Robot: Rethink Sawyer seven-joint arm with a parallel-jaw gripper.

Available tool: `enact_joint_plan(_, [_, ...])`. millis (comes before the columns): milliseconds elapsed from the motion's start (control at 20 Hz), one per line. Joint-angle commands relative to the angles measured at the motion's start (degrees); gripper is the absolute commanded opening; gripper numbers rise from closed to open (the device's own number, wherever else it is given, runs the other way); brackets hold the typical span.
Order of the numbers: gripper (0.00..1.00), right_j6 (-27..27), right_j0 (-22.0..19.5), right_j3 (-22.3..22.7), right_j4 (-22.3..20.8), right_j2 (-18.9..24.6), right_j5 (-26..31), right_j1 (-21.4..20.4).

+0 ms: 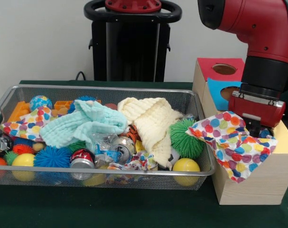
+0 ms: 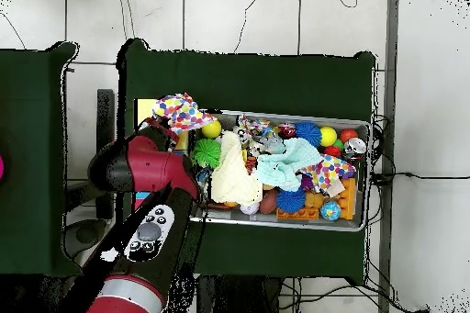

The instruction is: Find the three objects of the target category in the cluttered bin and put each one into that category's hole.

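My gripper (image 1: 254,132) is shut on a white polka-dot cloth (image 1: 227,141) that hangs from it over the yellow-topped box (image 1: 284,141) and the bin's right corner. The cloth covers the yellow box's hole. The same cloth shows in the overhead view (image 2: 181,110), where the arm hides the gripper. A second polka-dot cloth (image 1: 26,124) lies at the left end of the wire-mesh bin (image 1: 110,88), and also shows in the overhead view (image 2: 329,173). A scrap of dotted fabric (image 1: 134,164) peeks out under cans at the bin's front.
A mint-green cloth (image 1: 82,124) and a cream cloth (image 1: 151,124) lie across the middle of the bin among spiky balls, yellow balls and cans. The blue-topped box (image 1: 218,88) and the red-topped box (image 1: 219,68) stand behind the yellow one.
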Motion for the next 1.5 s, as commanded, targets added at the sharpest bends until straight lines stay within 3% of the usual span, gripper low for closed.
enact_joint_plan(50, [0.00,1.3,-2.4,10.5,-5.4,8.5,10.1,11.7])
enact_joint_plan(950, [0.00,0.3,-3.9,11.0,-5.7,10.1,10.5,11.1])
enact_joint_plan(1000, [1.00,0.2,-4.1,11.1,-5.8,10.3,10.4,11.0])
enact_joint_plan(1350, [1.00,-0.4,-7.5,12.8,-6.2,13.9,9.4,9.7])
enact_joint_plan(1500, [1.00,-0.2,-6.8,12.2,-7.0,13.1,10.0,9.9])
